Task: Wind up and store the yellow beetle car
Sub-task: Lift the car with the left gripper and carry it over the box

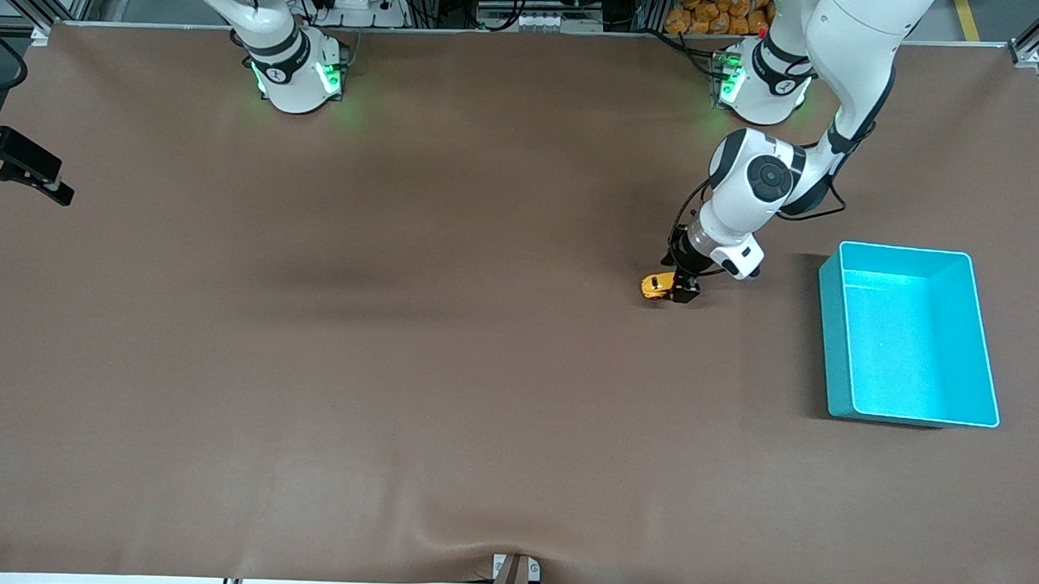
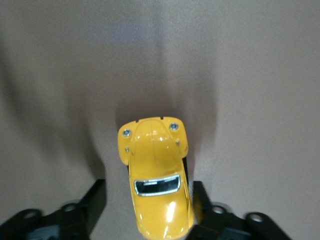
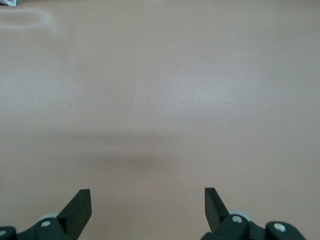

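The left claw (image 1: 680, 291) is down at the surface (image 1: 396, 365), straddling the tail end of the car (image 1: 655, 285). In the left wrist view the car (image 2: 156, 175) sits on its wheels between the two fingers (image 2: 87, 207), nose pointing away from the wrist toward twelve o'clock. One finger looks right against the body, while the other shows a gap. So the claw is partly drawn in around the car, and I cannot say the grip has landed yet.

From the front camera the car lies at about nine o'clock from the bin (image 1: 911, 336), well apart from it, toward the left arm's end of the surface. The bin holds nothing that I can see.

The right claw (image 3: 147, 210) hangs over bare surface with its fingers spread wide, holding nothing; that arm waits.

As I read it, the job is near its start. The car is reached and bracketed, but not lifted. The winding, most likely a pull-back along the surface, has yet to be done, and so has the drop into the bin.
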Action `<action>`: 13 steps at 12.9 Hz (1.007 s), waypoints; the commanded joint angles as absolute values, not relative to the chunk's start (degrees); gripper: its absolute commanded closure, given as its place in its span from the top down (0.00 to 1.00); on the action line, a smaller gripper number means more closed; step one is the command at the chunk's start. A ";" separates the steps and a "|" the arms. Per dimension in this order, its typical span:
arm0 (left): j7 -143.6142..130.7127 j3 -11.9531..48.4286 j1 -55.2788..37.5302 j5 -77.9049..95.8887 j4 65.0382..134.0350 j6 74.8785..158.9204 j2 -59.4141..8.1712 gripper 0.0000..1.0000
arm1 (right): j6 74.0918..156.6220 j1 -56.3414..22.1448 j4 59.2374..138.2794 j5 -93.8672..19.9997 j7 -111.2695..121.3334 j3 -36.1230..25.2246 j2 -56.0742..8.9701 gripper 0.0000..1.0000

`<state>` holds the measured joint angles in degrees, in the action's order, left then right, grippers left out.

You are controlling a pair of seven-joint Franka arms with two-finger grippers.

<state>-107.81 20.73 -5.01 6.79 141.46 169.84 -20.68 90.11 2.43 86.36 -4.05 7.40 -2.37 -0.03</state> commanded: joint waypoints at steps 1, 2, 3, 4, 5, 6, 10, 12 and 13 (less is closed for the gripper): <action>-107.41 20.65 -5.10 6.94 141.24 170.68 -21.09 0.00 | 89.91 2.20 86.40 -3.08 6.59 -2.37 -0.09 1.00; -107.23 20.65 -5.01 6.60 141.15 170.68 -20.66 0.00 | 89.91 2.28 86.40 -3.16 6.59 -2.37 -0.09 1.00; -107.14 20.57 -4.84 4.33 141.15 170.60 -20.05 0.00 | 89.91 2.20 86.40 -3.16 6.59 -2.37 -0.09 1.00; -107.14 20.65 -4.57 1.70 141.33 170.25 -18.65 0.00 | 89.91 2.20 86.40 -3.16 6.68 -2.37 -0.09 1.00; -106.88 20.65 -3.79 -0.33 141.24 169.29 -17.33 0.00 | 89.83 2.28 86.40 -3.16 6.68 -2.37 -0.09 1.00; -106.70 20.65 -2.65 -2.44 140.81 167.36 -15.66 0.00 | 89.74 2.29 86.40 -3.16 6.68 -2.37 -0.09 1.00; -104.78 20.74 -0.01 -12.63 136.95 158.23 -10.64 0.00 | 89.65 2.20 86.40 -3.25 6.68 -2.29 -0.09 1.00; -98.21 21.27 3.50 -13.62 134.22 153.31 -8.45 0.00 | 89.56 2.11 86.40 -3.34 6.59 -2.29 -0.09 1.00; -93.82 21.18 4.21 -13.62 132.99 151.19 -7.74 0.00 | 89.47 2.11 86.40 -3.34 6.50 -2.29 -0.09 1.00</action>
<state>-99.62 20.59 1.84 -12.24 134.69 155.41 -10.13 90.06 2.43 86.50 -4.05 7.40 -2.34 -0.27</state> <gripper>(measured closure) 0.511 0.000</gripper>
